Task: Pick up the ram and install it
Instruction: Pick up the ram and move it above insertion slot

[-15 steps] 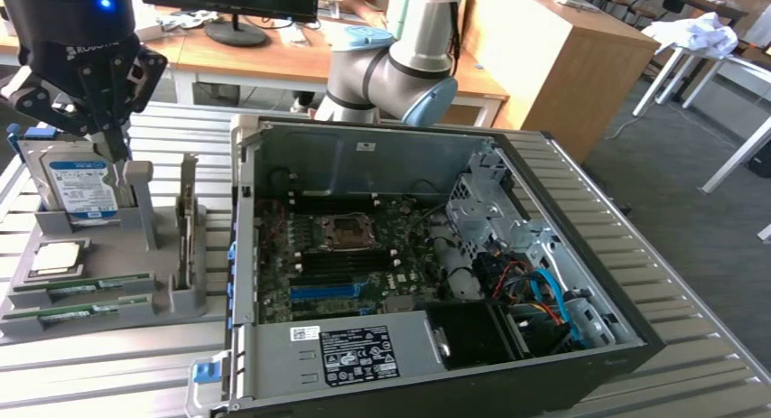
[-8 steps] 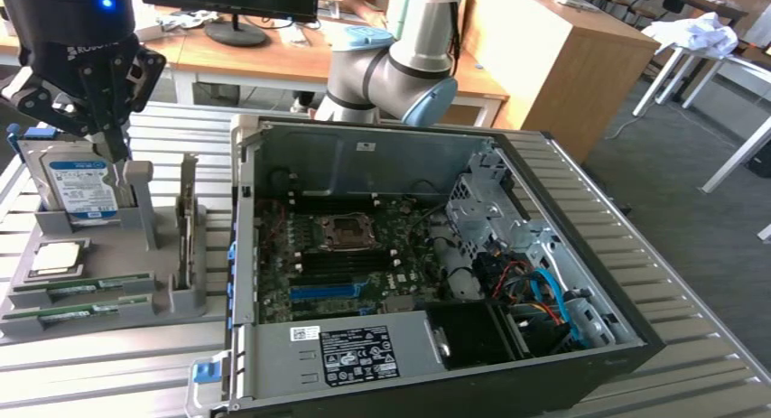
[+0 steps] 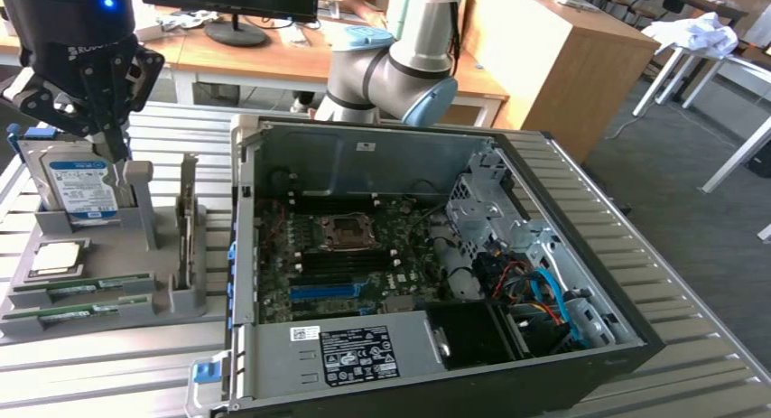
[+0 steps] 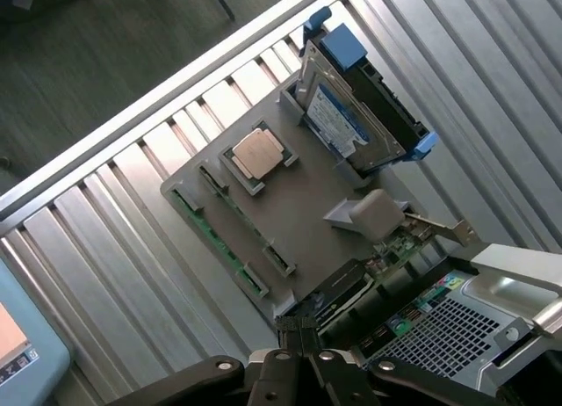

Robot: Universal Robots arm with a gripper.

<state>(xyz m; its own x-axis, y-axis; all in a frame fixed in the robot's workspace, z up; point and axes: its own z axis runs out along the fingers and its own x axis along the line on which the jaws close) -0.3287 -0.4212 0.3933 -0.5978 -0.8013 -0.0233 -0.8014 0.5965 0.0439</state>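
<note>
Currently the pincer (image 3: 115, 143) hangs over the grey parts holder (image 3: 169, 301), at the exterior view's left of the open computer case (image 3: 627, 346). Its fingertips sit just in front of the upright hard drive (image 3: 78, 188), and its fingers are pressed together with nothing between them; the wrist view shows the same closed tips (image 4: 297, 336).

The ram (image 3: 75, 313) lies lengthwise in a slot at the holder's front edge, well below the pincer and apart from it. A second green stick (image 3: 90, 284) lies in the slot just behind it, and the square silver processor (image 3: 58, 258) sits behind that one. An expansion card (image 3: 187, 224) stands on edge on the side of the holder nearest the case.

In the wrist view the ram (image 4: 224, 245) runs along the holder's outer edge, with the processor (image 4: 257, 153) near it and the hard drive (image 4: 338, 120) beyond. Holder and case both rest on the slatted metal bench (image 3: 121, 373). Inside the case the motherboard (image 3: 349, 264) lies exposed.
</note>
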